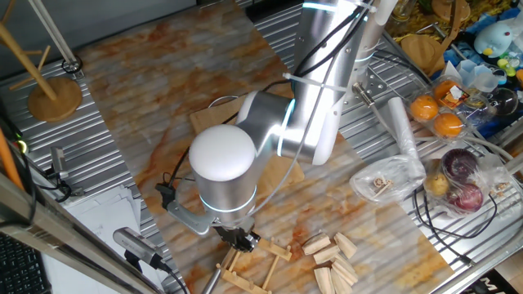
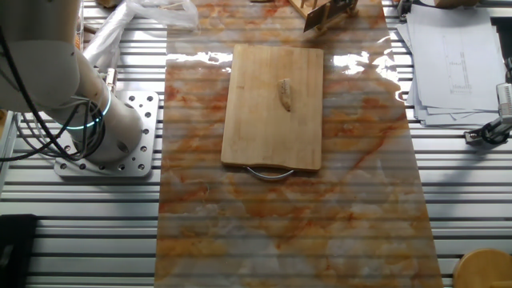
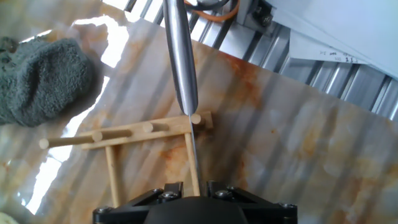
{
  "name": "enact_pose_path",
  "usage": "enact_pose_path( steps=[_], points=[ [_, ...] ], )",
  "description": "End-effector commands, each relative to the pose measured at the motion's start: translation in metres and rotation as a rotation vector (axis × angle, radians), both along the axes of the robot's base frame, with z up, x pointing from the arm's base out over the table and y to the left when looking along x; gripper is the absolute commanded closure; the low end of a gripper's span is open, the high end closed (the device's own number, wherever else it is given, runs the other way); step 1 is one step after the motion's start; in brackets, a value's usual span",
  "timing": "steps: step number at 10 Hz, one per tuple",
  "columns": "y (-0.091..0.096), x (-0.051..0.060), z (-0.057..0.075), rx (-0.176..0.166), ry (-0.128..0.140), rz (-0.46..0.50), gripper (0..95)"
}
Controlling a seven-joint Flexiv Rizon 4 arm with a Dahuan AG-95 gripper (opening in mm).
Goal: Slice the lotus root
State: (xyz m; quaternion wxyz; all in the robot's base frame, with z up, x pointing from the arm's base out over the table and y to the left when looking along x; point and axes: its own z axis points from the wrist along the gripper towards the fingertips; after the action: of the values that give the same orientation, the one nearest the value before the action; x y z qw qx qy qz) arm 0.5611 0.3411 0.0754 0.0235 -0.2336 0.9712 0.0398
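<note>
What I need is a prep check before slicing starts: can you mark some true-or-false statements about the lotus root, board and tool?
1. The lotus root lies on the wooden board. True.
2. The lotus root is already in slices. False: it shows as one uncut piece.
3. The tool is at the wooden rack that holds the knife. True.
4. The tool hovers over the wooden board. False: it is at the rack, away from the board.

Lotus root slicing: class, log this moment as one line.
gripper: at wooden rack, by knife | lotus root: whole, on board
</note>
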Motion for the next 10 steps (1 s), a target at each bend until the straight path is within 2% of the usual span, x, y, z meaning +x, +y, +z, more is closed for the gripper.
enact_pose_path(
  steps=[1, 5, 6, 10],
  points=[
    [0.001, -0.001, -0.004, -0.006, -0.003, 0.003, 57.0],
    [0.003, -0.001, -0.013, -0.012, -0.004, 0.006, 57.0],
    [0.004, -0.001, -0.016, -0.014, -0.003, 0.009, 76.0],
    [0.004, -0.002, -0.021, -0.02, -0.002, 0.01, 76.0]
  ],
)
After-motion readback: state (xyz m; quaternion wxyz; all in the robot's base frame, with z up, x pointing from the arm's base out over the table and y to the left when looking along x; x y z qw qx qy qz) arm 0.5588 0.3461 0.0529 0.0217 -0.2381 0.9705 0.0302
